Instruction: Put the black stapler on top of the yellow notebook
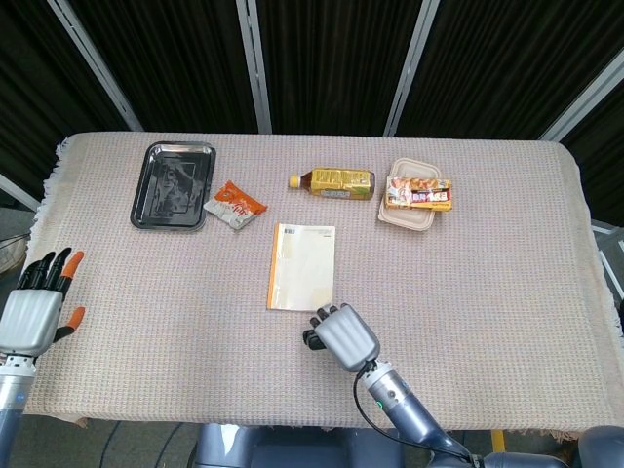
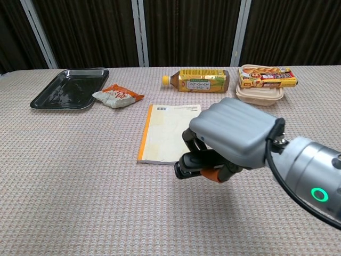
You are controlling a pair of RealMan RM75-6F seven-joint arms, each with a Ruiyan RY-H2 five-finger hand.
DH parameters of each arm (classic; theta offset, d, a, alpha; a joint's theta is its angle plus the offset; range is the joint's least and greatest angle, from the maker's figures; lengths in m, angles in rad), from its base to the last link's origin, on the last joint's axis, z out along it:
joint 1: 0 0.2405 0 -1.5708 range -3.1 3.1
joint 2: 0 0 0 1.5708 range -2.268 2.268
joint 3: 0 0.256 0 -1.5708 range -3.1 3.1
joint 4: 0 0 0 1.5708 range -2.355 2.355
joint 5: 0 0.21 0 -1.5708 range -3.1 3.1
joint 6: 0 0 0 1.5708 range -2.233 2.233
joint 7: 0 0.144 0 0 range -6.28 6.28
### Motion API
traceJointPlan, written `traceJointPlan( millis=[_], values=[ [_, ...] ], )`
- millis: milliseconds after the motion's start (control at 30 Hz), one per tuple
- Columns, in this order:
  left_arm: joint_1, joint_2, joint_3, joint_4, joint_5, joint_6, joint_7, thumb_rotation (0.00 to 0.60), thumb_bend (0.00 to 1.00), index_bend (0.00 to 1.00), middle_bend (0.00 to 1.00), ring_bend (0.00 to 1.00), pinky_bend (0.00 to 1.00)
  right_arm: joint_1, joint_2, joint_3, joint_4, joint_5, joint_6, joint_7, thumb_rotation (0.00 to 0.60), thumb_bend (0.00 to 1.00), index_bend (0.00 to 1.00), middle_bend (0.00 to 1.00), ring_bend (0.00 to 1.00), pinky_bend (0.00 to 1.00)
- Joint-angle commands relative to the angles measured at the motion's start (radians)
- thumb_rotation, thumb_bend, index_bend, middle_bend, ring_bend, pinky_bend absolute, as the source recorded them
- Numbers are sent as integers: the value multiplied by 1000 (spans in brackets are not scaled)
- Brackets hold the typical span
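The yellow notebook point(image 1: 301, 266) point(image 2: 170, 132) lies flat at the table's middle, its orange spine on the left. My right hand point(image 1: 341, 337) point(image 2: 229, 138) hovers just off the notebook's near right corner and grips the black stapler point(image 2: 186, 166), which pokes out to the left under its curled fingers. In the head view only a dark tip of the stapler point(image 1: 312, 337) shows beside the hand. My left hand point(image 1: 37, 307) hangs off the table's left edge with its fingers spread and nothing in it.
A black tray point(image 1: 175, 184) and a snack packet point(image 1: 234, 205) lie at the back left. A tea bottle point(image 1: 333, 181) lies on its side behind the notebook. A food container point(image 1: 414, 198) with a packet on top stands at the back right.
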Motion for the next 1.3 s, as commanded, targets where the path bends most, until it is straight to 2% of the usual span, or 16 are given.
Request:
traceJointPlan(
  millis=[33, 433, 633, 867, 1300],
  values=[
    [-5, -1, -7, 6, -17, -13, -4, 600, 345, 0, 0, 0, 120, 48, -19, 35, 21, 51, -41, -11, 600, 350, 670, 508, 639, 751],
    [-46, -19, -28, 34, -84, -95, 17, 600, 346, 0, 0, 0, 120, 215, -26, 151, 79, 219, -116, -25, 600, 347, 670, 508, 638, 751],
    [-58, -27, -31, 41, -105, -114, 29, 600, 346, 0, 0, 0, 120, 314, -33, 195, 172, 294, -171, 32, 600, 345, 670, 508, 639, 751],
    [-74, -33, -41, 48, -140, -142, 41, 600, 346, 0, 0, 0, 120, 417, -71, 206, 288, 332, -214, 88, 600, 345, 670, 508, 639, 751],
    [-88, -37, -39, 80, -177, -183, 26, 600, 347, 0, 0, 0, 120, 523, -146, 171, 476, 361, -256, 213, 600, 342, 669, 508, 638, 751]
  ],
)
